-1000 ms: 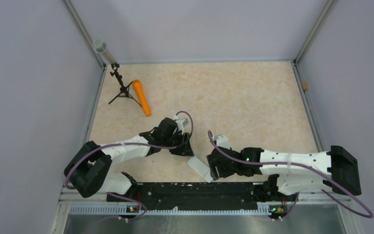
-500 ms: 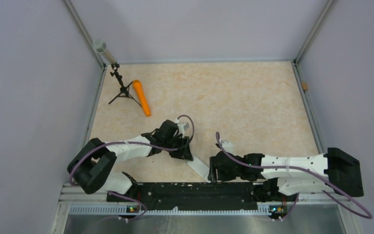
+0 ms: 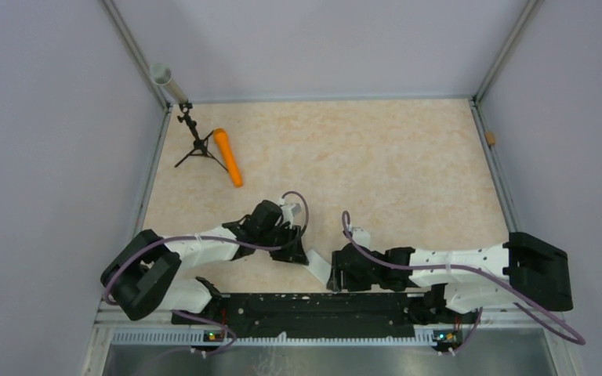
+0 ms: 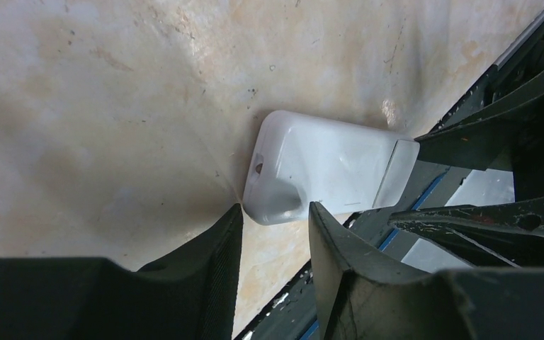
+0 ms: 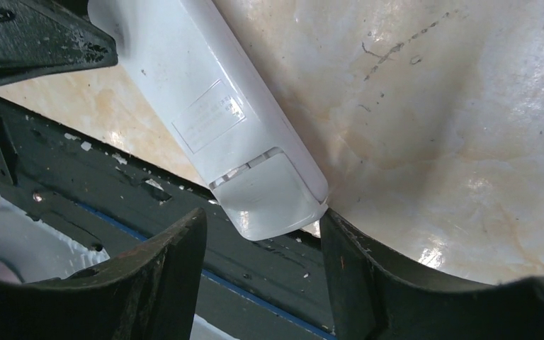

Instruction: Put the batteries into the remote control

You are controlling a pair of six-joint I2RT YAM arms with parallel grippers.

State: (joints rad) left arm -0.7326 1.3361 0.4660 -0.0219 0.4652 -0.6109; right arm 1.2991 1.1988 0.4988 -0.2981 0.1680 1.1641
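Note:
The white remote control (image 3: 318, 268) lies back side up at the table's near edge, partly over the black rail. In the left wrist view its rounded end (image 4: 326, 166) sits just beyond my open left gripper (image 4: 276, 212), touching neither finger. In the right wrist view its other end, with a label and the battery cover (image 5: 212, 120), reaches between the tips of my open right gripper (image 5: 262, 223). From above, the left gripper (image 3: 294, 252) and right gripper (image 3: 335, 274) flank the remote. No batteries are in view.
An orange cylinder (image 3: 228, 157) lies at the back left beside a small black tripod (image 3: 197, 143) and a grey tube (image 3: 168, 82). The black base rail (image 3: 306, 305) runs along the near edge. Walls enclose three sides.
Both grippers have moved toward the near edge. The right gripper has shifted left onto the remote's end, and the remote lies about as close to the rail as before.

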